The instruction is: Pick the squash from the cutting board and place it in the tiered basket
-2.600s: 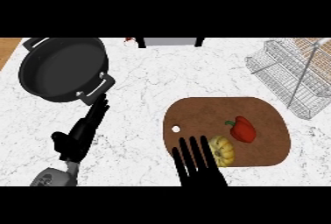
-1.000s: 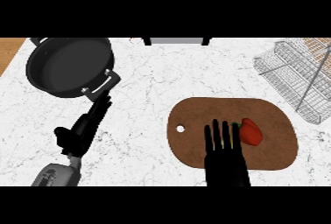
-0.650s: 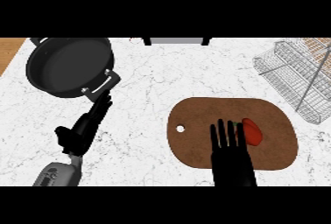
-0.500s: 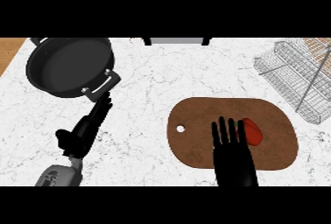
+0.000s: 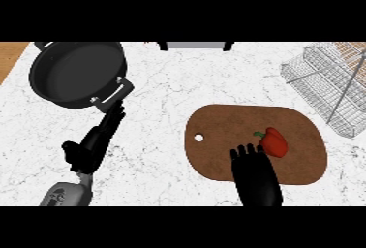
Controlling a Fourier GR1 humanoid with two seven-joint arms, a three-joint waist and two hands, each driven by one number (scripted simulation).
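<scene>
Squash out of sight, I judge beneath my right robot hand [image 5: 254,170], lower right.
Tiered basket [image 5: 323,81] lies upper right; I cannot tell whether that hand has closed.

This is a kitchen. The counter [image 5: 172,92] has a white marbled top, and cooking things lie on it: a black two-handled pan [image 5: 77,72] at the far left, a brown wooden cutting board [image 5: 236,126] with a hanging hole at the near right, a red pepper [image 5: 274,143] lying on that board (green stem and all), and a wire tiered basket [image 5: 330,82] at the far right.
</scene>
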